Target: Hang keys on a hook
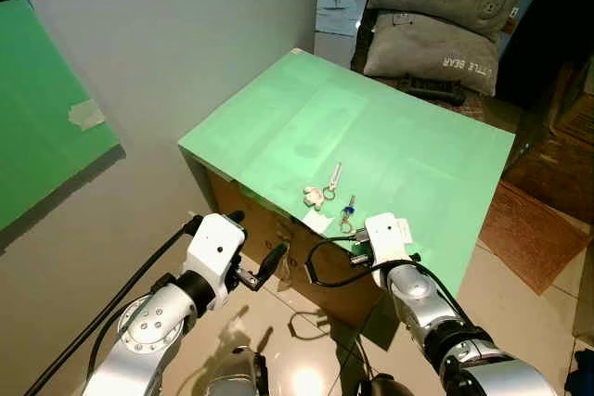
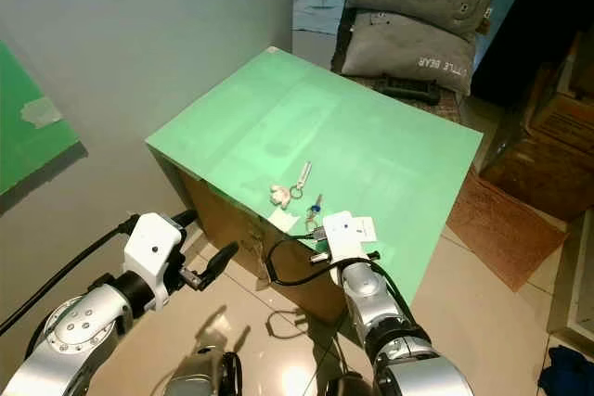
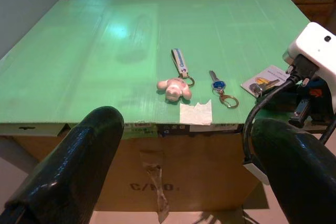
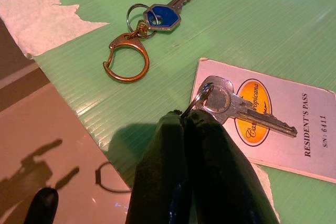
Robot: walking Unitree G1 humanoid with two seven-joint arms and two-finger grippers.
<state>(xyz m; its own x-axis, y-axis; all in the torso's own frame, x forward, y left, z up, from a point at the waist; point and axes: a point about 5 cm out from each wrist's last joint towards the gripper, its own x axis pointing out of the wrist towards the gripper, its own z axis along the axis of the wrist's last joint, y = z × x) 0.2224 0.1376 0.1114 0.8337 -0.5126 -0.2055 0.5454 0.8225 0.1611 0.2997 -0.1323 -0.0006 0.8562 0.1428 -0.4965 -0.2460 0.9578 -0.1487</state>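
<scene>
A silver key [image 4: 231, 103] lies on a white "Resident's Pass" card [image 4: 294, 129] at the near edge of the green-topped box [image 1: 408, 146]. My right gripper [image 4: 185, 116] is shut on the key's ring, low over the card. Beside it lie a blue-headed key [image 4: 164, 15] with a brass clasp [image 4: 126, 59] and a pink bear keychain [image 3: 175, 87] on a strap. My left gripper [image 3: 186, 120] hangs open in front of the box's cardboard side, higher than the top and apart from the keys.
A torn white tape piece [image 3: 195, 113] sticks at the box's front edge. Grey pillows [image 1: 436, 44] lie behind the box. A grey wall with a green sheet [image 1: 37, 118] is on the left. A brown mat [image 1: 534, 229] lies on the tiled floor, right.
</scene>
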